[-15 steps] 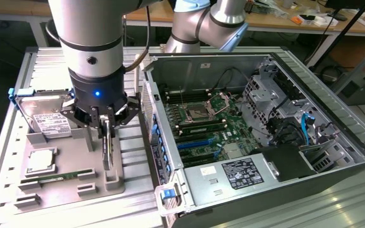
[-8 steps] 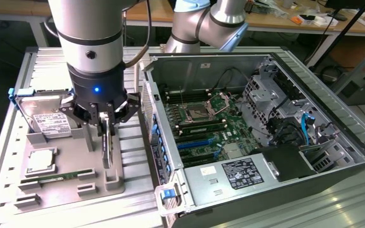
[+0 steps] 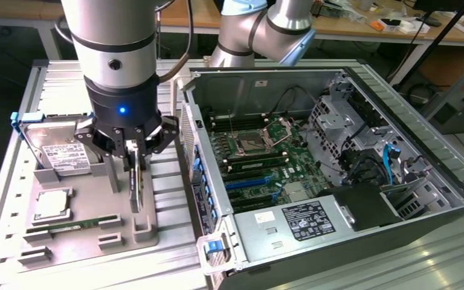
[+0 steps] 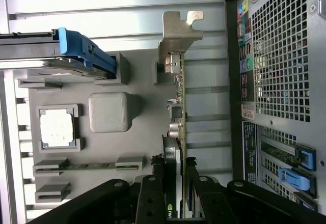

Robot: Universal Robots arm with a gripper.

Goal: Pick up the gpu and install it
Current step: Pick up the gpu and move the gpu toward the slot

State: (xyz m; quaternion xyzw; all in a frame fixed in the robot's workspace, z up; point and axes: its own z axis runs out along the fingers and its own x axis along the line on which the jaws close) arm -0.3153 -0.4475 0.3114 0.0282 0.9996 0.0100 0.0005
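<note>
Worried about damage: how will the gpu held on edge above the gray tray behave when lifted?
Probably stiff: the gpu is a flat board with a metal bracket. Standing on its thin edge, it would likely tip if unsupported.

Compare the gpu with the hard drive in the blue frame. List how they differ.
The gpu and the hard drive are both upright. The gpu is thin and dark with a silvery bracket; the hard drive is silver with a white label. The gripper clasps the gpu; the hard drive is free. Only the hard drive sits in the grey holder.
</note>
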